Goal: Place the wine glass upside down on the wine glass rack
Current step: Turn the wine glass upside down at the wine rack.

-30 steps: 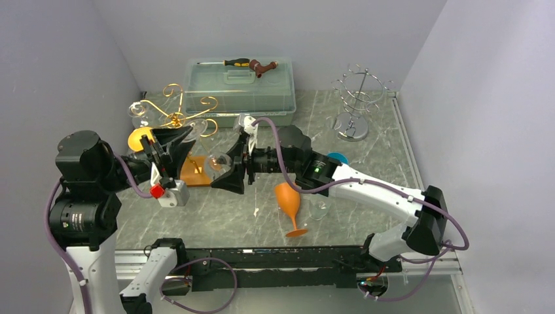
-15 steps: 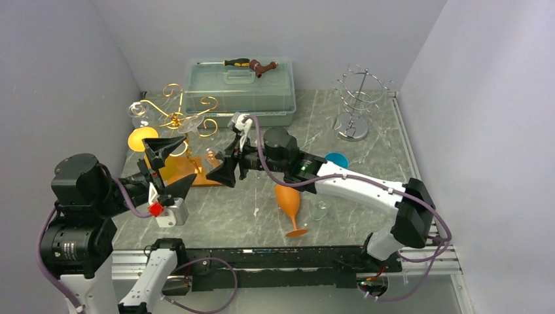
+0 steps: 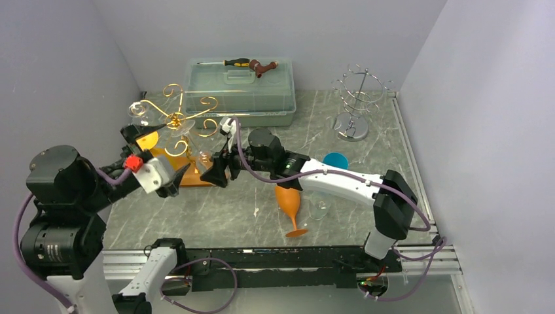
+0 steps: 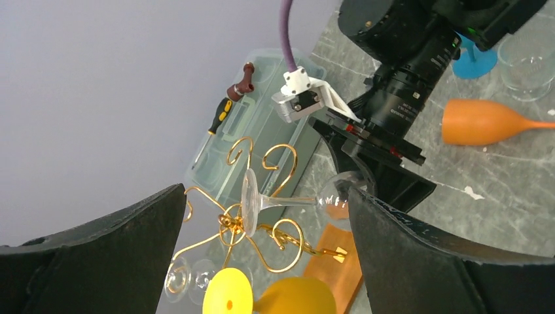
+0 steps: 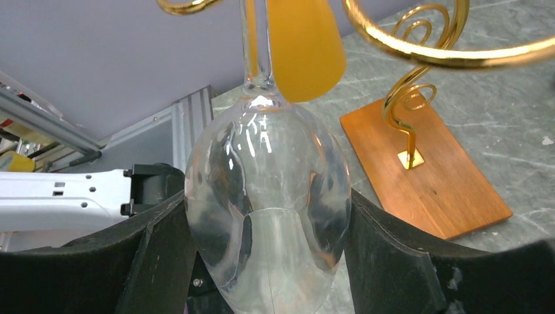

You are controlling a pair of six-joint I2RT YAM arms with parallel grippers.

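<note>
Two glasses sit nearest the arms' bases: an orange glass [image 3: 288, 201] lying on its side and a small clear cup [image 3: 319, 208] just beside it, neither on any rack. Farther in, the left gripper [image 4: 265, 196] stands spread wide with nothing between its fingers, close to the rack's near side. Next to it, the right gripper [image 5: 268, 261] pinches the bowl of the clear wine glass [image 5: 267, 209], a finger pressed against each side. The glass is in the air, held upside down, with stem and foot pointing up beside the gold rack [image 3: 173, 119]. From the left wrist view the foot lies right among the gold curls, though whether it rests in a hook cannot be told. A yellow glass [image 3: 145, 139] hangs at that rack too. Picking up and carrying look done. What seems left is seating the foot in a hook so the bowl hangs down, then letting go. Farthest back stand a plastic box [image 3: 239, 91] and a silver rack [image 3: 357, 98].
</note>
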